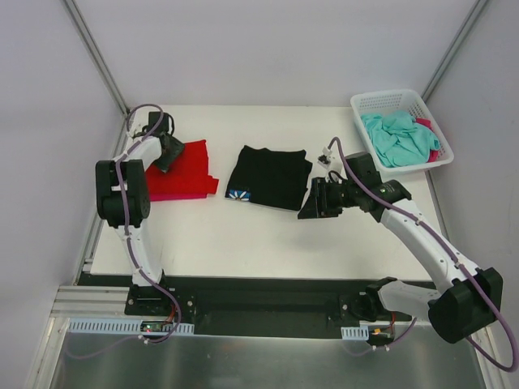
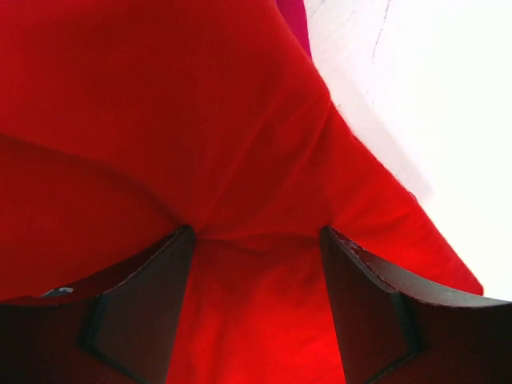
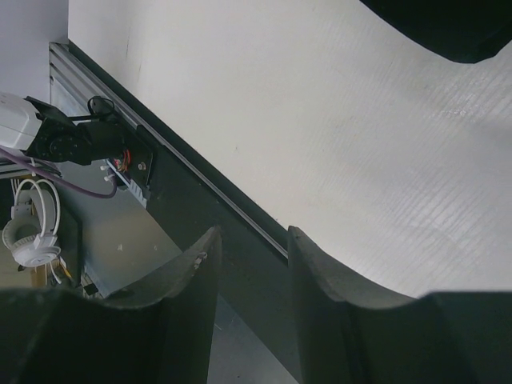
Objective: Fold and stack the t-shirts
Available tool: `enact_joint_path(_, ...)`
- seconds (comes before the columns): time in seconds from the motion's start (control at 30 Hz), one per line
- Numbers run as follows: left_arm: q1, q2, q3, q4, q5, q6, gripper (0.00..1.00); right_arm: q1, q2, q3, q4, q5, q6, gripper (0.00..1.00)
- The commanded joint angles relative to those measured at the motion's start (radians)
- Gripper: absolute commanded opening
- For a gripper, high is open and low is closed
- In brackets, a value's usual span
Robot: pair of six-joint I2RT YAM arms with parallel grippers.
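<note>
A folded red t-shirt (image 1: 185,172) lies at the table's left. My left gripper (image 1: 167,152) stands on its far left part. In the left wrist view the gripper (image 2: 256,232) is open, fingertips (image 2: 180,248) pressed into the red t-shirt (image 2: 160,120), which wrinkles between them; a magenta strip (image 2: 293,18) shows at its edge. A folded black t-shirt (image 1: 272,175) with a blue and white print corner (image 1: 238,194) lies mid-table. My right gripper (image 1: 313,203) hovers by its right edge, open and empty (image 3: 252,234); the black t-shirt's edge (image 3: 448,24) shows at top right.
A white mesh basket (image 1: 365,104) stands at the back right, holding a crumpled teal t-shirt (image 1: 397,138) and a pink one (image 1: 430,128). The table's near edge and dark rail (image 3: 200,192) run behind my right gripper. White walls and metal posts bound the table.
</note>
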Motion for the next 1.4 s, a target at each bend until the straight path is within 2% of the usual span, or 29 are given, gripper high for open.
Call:
enact_joint_path(0.0,-0.005,-0.055,-0.079,0.009,0.085,-0.091,0.65,0.006,0.008,0.057,-0.024,0.004,-0.021,0.41)
enact_joint_path(0.23,-0.047,-0.118,-0.299,0.125,0.109,-0.158,0.65,0.007,0.008,0.066,-0.029,-0.003,-0.012,0.41)
enact_joint_path(0.27,-0.08,-0.121,-0.334,0.138,0.111,-0.175,0.65,0.007,0.007,0.065,-0.029,-0.003,-0.014,0.41)
enact_joint_path(0.37,-0.111,-0.126,-0.377,0.195,0.111,-0.2,0.65,0.007,-0.006,0.068,-0.049,0.001,-0.023,0.41)
enact_joint_path(0.73,-0.29,-0.063,-0.319,0.209,0.103,-0.297,0.65,0.007,-0.05,0.046,-0.095,0.027,-0.038,0.41)
enact_joint_path(0.93,-0.363,-0.06,-0.348,0.211,0.091,-0.395,0.65,0.006,-0.073,0.037,-0.106,0.037,-0.038,0.41)
enact_joint_path(1.17,-0.426,-0.147,-0.557,0.211,0.02,-0.473,0.65,0.007,-0.098,0.022,-0.11,0.035,-0.032,0.41)
enact_joint_path(1.37,-0.43,-0.337,-0.784,0.211,-0.019,-0.553,0.65,0.007,-0.13,0.006,-0.109,0.034,-0.017,0.41)
